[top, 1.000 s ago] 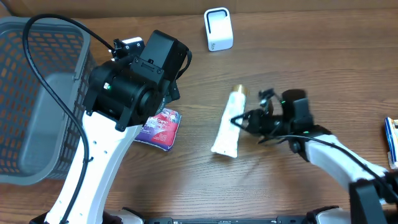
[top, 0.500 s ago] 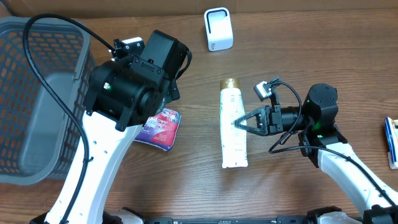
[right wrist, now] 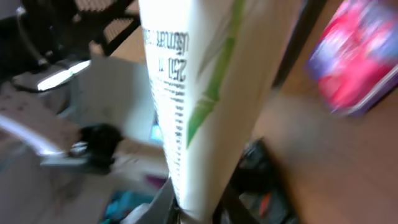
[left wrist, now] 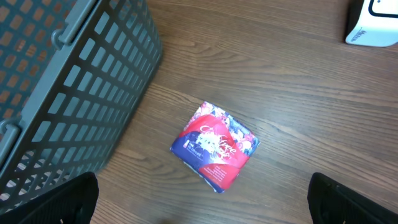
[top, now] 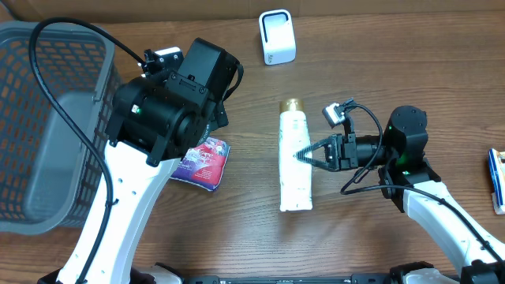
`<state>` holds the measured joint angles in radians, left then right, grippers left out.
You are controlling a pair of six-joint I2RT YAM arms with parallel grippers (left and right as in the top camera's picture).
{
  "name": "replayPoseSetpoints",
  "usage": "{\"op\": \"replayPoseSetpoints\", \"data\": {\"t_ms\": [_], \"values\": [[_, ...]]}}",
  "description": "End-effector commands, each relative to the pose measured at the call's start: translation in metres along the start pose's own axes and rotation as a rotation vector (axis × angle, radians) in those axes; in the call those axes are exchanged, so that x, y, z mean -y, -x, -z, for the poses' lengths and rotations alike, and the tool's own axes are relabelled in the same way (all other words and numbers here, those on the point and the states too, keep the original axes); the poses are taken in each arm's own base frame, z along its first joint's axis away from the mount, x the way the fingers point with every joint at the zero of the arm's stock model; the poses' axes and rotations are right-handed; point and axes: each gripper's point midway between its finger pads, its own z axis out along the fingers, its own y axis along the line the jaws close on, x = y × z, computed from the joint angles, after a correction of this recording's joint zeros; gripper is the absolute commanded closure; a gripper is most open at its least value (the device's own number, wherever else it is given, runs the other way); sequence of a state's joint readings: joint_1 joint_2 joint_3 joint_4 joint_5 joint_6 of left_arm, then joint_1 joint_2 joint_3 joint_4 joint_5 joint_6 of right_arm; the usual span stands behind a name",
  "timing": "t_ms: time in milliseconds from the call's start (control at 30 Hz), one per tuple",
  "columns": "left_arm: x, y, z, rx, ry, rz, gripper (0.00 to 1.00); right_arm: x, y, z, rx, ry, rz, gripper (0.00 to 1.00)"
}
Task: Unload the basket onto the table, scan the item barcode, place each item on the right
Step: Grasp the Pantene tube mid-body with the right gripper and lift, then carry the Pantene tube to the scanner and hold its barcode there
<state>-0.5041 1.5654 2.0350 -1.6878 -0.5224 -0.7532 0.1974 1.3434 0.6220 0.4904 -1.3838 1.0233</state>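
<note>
The item is a white tube (top: 294, 162) with a gold cap, its cap end pointing toward the white scanner (top: 277, 36) at the back. My right gripper (top: 301, 155) is shut on the tube's right side near its middle. In the right wrist view the tube (right wrist: 199, 93), printed with a green leaf and text, rises from between the jaws of the right gripper (right wrist: 196, 214); the picture is blurred. My left gripper (left wrist: 202, 196) is open, high above a red and blue packet (left wrist: 216, 146), which also lies under the left arm in the overhead view (top: 201, 162).
A grey mesh basket (top: 47, 126) fills the left side and shows in the left wrist view (left wrist: 62, 81). The scanner's corner (left wrist: 373, 25) sits at the top right there. A blue object (top: 495, 180) lies at the right table edge.
The right gripper has taken the tube off the table, lifted it higher and turned the tube straight, cap toward the scanner. The left arm has not moved.
</note>
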Motion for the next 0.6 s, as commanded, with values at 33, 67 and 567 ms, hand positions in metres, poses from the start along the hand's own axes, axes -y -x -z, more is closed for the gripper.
{"op": "replayPoseSetpoints", "data": {"t_ms": [33,67,567], "values": [[0.001,-0.001,0.001,0.000,-0.001,0.006,0.00,0.057,0.059,0.019,0.342,-0.378,0.291,0.84],[0.001,-0.001,0.001,0.000,-0.001,0.006,0.00,0.078,0.069,0.031,0.413,-0.504,0.282,0.86],[0.001,-0.001,0.001,0.000,-0.001,0.006,0.00,0.110,0.207,0.110,0.695,-1.200,0.703,0.89]]}}
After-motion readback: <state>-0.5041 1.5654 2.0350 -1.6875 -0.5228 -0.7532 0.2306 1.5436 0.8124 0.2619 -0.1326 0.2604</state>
